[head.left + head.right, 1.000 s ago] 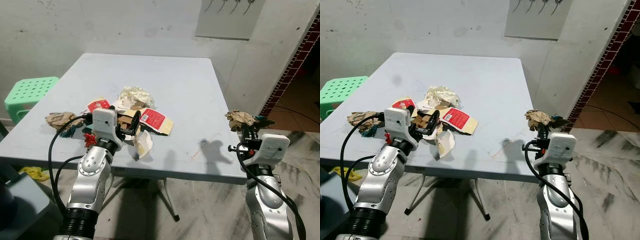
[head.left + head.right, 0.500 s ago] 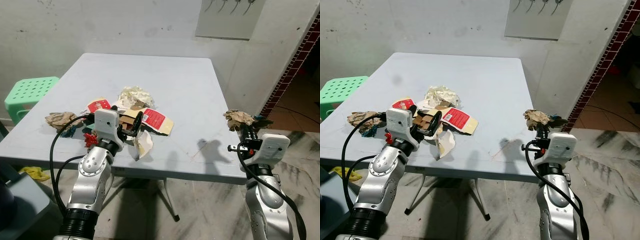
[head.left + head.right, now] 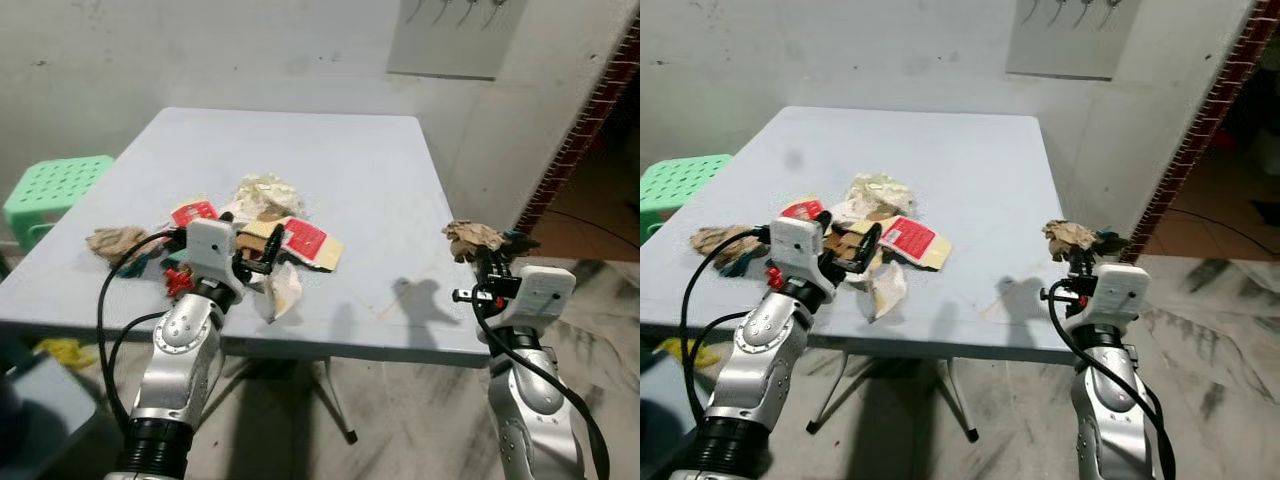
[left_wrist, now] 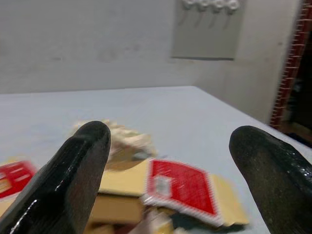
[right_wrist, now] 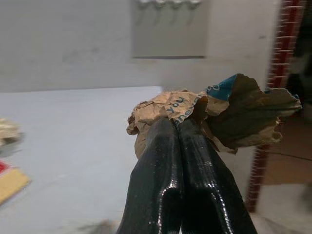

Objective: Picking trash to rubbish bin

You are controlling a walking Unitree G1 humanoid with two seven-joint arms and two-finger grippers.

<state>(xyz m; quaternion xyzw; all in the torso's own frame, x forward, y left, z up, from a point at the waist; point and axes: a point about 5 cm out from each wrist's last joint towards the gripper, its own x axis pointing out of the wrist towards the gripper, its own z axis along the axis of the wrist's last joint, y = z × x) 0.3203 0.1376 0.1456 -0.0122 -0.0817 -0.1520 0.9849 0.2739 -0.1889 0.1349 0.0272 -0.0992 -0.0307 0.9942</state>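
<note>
A heap of trash (image 3: 272, 212) lies on the pale blue table (image 3: 340, 150): crumpled white paper, brown card, and packets with red labels (image 4: 179, 185). My left gripper (image 3: 264, 258) is open at the near edge of the heap, its fingers (image 4: 73, 180) spread wide with nothing between them. Beside the table's right front corner, my right gripper (image 3: 489, 263) is shut on a crumpled brown paper wad (image 5: 195, 109) with a dark, blue-edged scrap, held above table height. Another brown wad (image 3: 114, 242) lies on the table's left side.
A green plastic stool (image 3: 52, 188) stands left of the table. A grey wall runs behind it, with a brick-edged doorway (image 3: 585, 130) at the right. The floor below is marbled tile. A yellow scrap (image 3: 65, 350) lies on the floor at the left.
The camera has shifted a little and the picture is slightly blurred. Neither gripper nor the trash has visibly moved.
</note>
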